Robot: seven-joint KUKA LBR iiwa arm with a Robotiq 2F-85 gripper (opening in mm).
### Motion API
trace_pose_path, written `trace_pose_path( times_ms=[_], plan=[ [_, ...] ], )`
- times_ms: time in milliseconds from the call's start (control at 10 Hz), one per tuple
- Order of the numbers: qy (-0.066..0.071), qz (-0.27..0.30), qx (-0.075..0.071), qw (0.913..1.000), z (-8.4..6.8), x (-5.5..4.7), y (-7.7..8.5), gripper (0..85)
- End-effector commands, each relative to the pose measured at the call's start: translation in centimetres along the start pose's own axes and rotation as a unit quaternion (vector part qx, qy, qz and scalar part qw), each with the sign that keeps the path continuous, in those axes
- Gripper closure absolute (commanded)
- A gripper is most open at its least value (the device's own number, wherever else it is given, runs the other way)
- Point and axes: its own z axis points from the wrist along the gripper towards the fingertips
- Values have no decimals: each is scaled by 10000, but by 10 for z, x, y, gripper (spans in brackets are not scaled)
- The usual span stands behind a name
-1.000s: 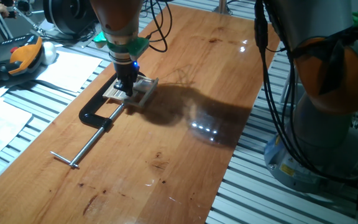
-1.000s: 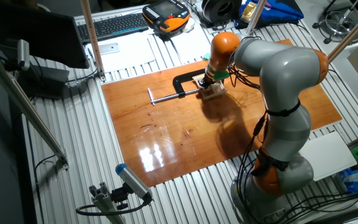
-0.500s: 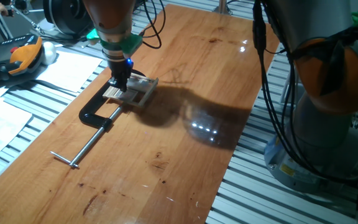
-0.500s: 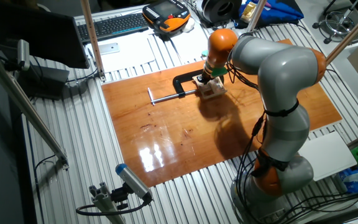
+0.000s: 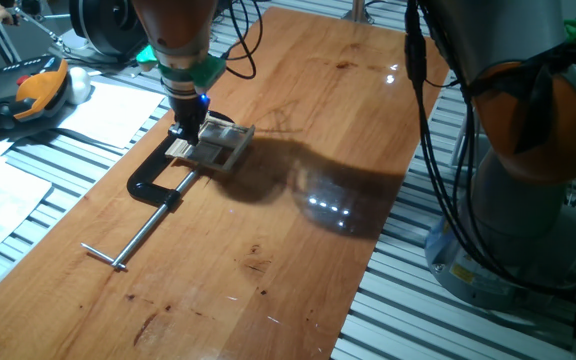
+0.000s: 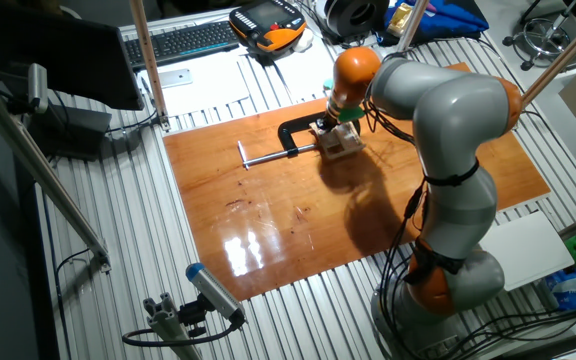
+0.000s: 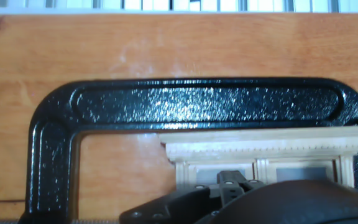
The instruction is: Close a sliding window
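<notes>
A KUKA arm's gripper (image 5: 186,132) stands upright over the sliding window (image 5: 211,148), a small pale wood frame lying flat near the far left edge of the wooden worktop (image 5: 298,250). The fingers (image 5: 184,130) come down at the window's left end, at the side nearest the black C-clamp (image 5: 158,175); they are pressed together.

The clamp's curved body wraps around the window's end, and its steel screw bar (image 5: 140,232) runs away from it toward the near left edge of the board, ending in a crossbar close to that edge. In the hand view the clamp (image 7: 185,106) arches directly above the window's moulded top rail (image 7: 263,146), the two touching or very nearly so, with two panes showing beneath the rail and the hand's dark body covering the lower frame.

From the other fixed view, the window (image 6: 340,143) sits by the board's far edge, with the clamp (image 6: 298,130) on one side. Bare wood spreads wide toward the near edge and the arm's base; papers (image 5: 98,110) lie just beyond the board's left edge on the slatted table.
</notes>
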Motion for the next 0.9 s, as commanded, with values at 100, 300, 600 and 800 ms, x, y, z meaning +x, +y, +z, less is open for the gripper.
trace_pose_path(
  times_ms=[100,300,600,800],
  plan=[
    [-173,37,-70,9998,3,-1,0,850],
    [-389,103,-149,9991,4,-2,0,850],
    [-595,166,-207,9979,3,-3,-1,850],
    [-725,214,-266,9968,3,-3,-1,850]
  ],
)
